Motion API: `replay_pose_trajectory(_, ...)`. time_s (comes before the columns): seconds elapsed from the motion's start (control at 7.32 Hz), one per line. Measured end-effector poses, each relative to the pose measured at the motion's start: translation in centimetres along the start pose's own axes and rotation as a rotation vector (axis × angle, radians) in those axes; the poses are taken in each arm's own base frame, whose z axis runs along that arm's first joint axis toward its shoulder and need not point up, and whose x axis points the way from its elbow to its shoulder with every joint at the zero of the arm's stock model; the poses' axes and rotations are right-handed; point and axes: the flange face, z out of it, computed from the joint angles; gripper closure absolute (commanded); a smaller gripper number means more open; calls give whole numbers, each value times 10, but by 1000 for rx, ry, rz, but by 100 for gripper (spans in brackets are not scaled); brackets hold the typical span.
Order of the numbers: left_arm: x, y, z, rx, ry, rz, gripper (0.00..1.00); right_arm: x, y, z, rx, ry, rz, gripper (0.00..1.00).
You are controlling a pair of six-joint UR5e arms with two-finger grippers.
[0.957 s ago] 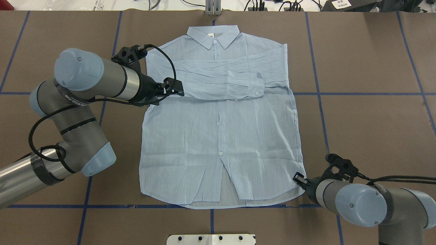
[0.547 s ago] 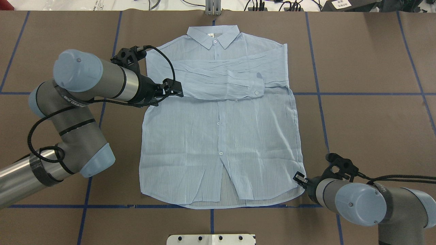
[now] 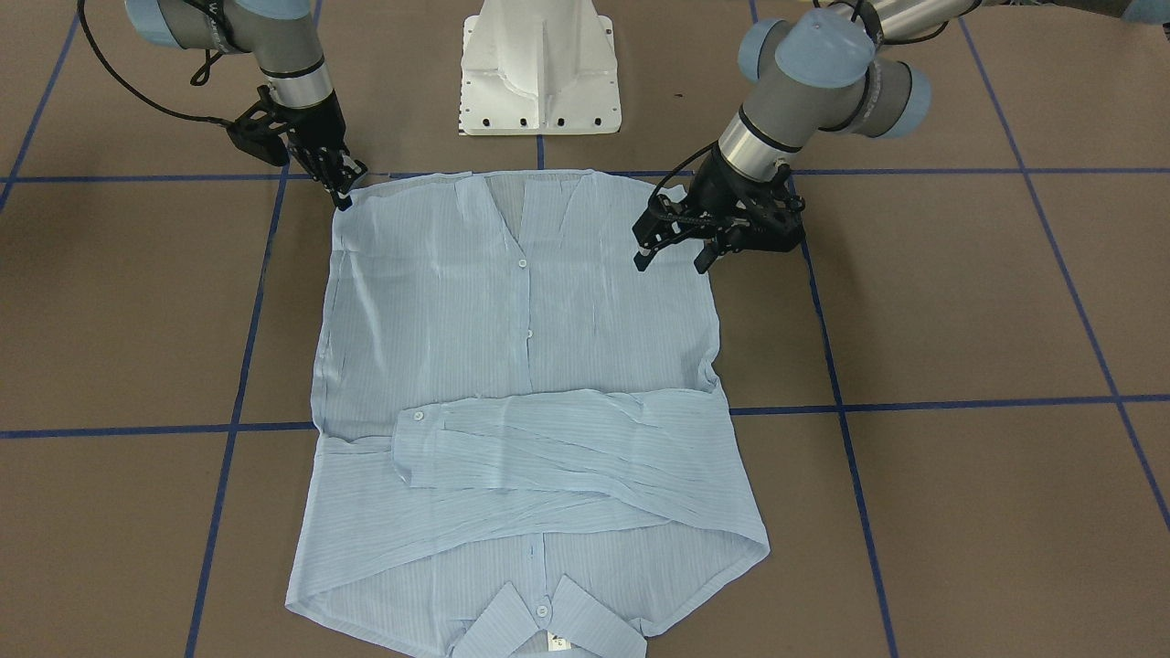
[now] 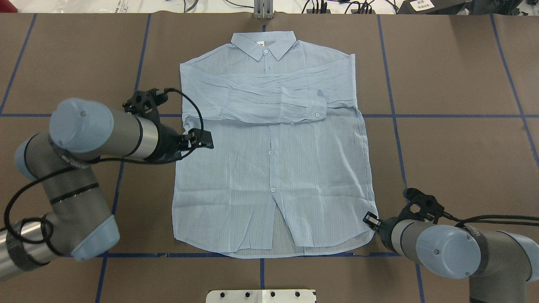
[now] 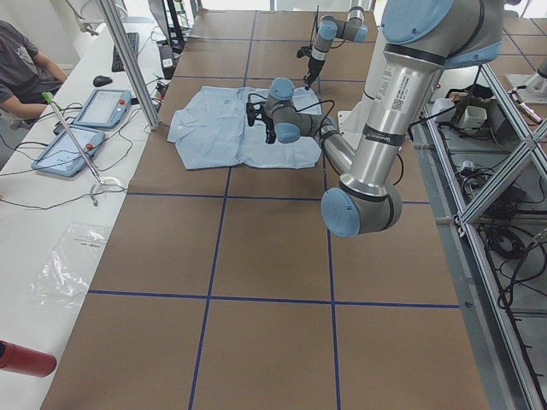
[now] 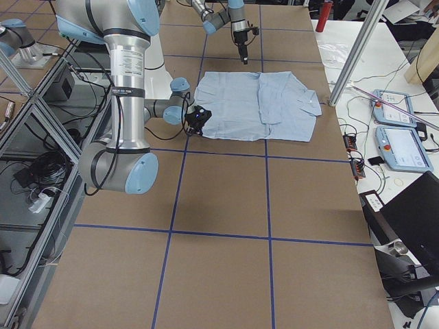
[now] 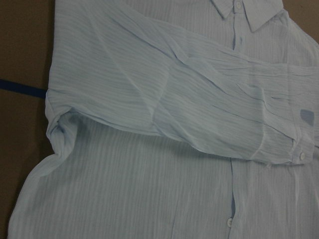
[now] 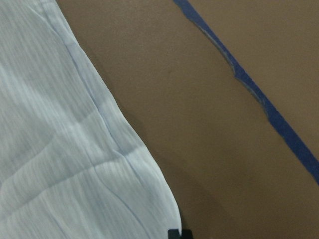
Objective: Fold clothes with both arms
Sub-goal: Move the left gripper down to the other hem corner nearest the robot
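Skew threatened: shirt (image 4: 269,168) lay flat on table (image 4: 442,160); left gripper (image 4: 207,141), spread and empty, hung at its 9 o'clock edge, right gripper (image 4: 369,219), shut, at 5 o'clock hem; uneven grips might bunch it.

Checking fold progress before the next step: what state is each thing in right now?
shirt: spread flat, front up, buttoned, body not yet folded.
sleeves: both folded across the chest.
left gripper: open, holding nothing, by the shirt's side edge.
right gripper: at the shirt's bottom corner; shut.
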Motion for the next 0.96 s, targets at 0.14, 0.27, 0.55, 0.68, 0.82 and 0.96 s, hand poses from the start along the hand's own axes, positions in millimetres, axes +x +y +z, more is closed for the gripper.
replay_pose_trajectory(0.14,-23,37,1,-22,-41,3,0,0,0,0,0,-1,0,100)
replay_pose_trajectory(0.27,-43,73,6,-35,-80,-18,0,-1,0,-1,0,-3,1,100)
replay_pose_trajectory(0.55,-59,121,17,-42,-135,-81,1,-2,0,-3,0,-8,2,100)
replay_pose_trajectory(0.68,-64,135,23,-53,-162,-93,7,-2,-1,-4,0,-9,2,100)
replay_pose_trajectory(0.82,-67,145,28,-62,-180,-101,13,-1,-1,-4,1,-8,2,100)
replay_pose_trajectory(0.96,-68,150,32,-67,-192,-104,17,-1,-2,-4,2,-7,3,100)
